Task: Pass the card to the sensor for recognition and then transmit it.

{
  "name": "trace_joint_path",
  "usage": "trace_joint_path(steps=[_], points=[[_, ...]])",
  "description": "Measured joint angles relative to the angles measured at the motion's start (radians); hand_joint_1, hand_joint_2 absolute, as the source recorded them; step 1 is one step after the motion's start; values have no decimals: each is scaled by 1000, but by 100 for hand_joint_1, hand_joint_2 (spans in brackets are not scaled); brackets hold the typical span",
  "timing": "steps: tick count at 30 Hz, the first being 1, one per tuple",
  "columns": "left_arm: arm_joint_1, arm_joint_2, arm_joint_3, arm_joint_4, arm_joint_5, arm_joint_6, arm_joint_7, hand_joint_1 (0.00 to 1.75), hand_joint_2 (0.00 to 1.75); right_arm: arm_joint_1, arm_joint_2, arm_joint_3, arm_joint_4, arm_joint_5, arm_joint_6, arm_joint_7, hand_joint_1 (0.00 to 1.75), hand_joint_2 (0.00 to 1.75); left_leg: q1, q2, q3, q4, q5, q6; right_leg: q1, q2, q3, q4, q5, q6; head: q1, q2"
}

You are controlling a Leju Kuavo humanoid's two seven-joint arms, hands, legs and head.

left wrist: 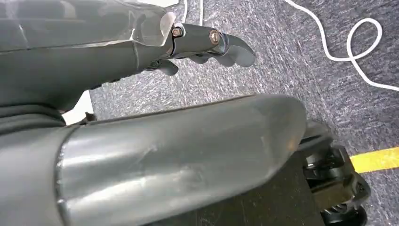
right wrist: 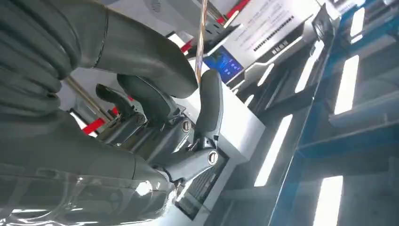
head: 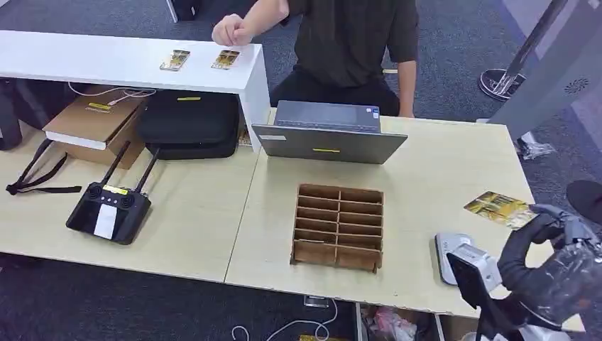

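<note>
Light wood desk (head: 440, 185) on grey carpet, a white shelf (head: 106, 60) at far left carrying two more patterned cards (head: 201, 60); a person (head: 348, 42) sits behind a grey laptop (head: 328, 133) at the far edge, one fist resting on the shelf. Centre of desk: wooden slotted rack (head: 338, 227), compartments look vacant. Right hand (head: 543, 259) is raised at the near right corner and pinches the card (head: 499, 208) by one end, so the gold-green face juts out toward the far left; the right wrist view confirms the pinch, card (right wrist: 202, 42) seen edge-on between thumb and fingers (right wrist: 210, 101). White sensor (head: 465, 261) sits on the desk just beside and below that hand, the card not over it; holding the card by its end leaves most of it free for the person to take. Left hand (left wrist: 207, 44) hangs low over the carpet, fingers loosely spread, holding nothing. Judgement: next comes carrying the card to the far side and handing it to the seated person.
</note>
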State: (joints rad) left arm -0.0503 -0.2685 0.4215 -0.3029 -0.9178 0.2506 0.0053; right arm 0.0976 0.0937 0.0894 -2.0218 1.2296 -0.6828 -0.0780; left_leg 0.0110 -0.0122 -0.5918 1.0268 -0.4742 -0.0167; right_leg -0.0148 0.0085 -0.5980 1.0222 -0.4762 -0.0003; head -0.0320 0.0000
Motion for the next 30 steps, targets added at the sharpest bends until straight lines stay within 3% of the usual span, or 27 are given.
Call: trace_joint_path(steps=[6,18,22,30], points=[[-2,-6,4,0,-6,0,9,0,0,22,65,-60,-10,-27,0,-35,175,175,0,0,0,0,0,0,0,0,0,0,0,0,0,0],[-2,-8,10,0,-7,0,10,0,0,16,84,-66,0,-88,0,-44,175,175,0,0,0,0,0,0,0,0,0,0,0,0,0,0],[-6,-13,10,0,-22,-11,17,0,0,-52,84,-65,66,-133,0,-39,175,175,0,0,0,0,0,0,0,0,1,0,0,0,0,0],[-17,-20,-20,0,-81,-30,41,0,0,-276,84,-52,305,-136,35,31,175,175,0,0,1,0,2,-1,0,0,1,0,2,0,0,0]])
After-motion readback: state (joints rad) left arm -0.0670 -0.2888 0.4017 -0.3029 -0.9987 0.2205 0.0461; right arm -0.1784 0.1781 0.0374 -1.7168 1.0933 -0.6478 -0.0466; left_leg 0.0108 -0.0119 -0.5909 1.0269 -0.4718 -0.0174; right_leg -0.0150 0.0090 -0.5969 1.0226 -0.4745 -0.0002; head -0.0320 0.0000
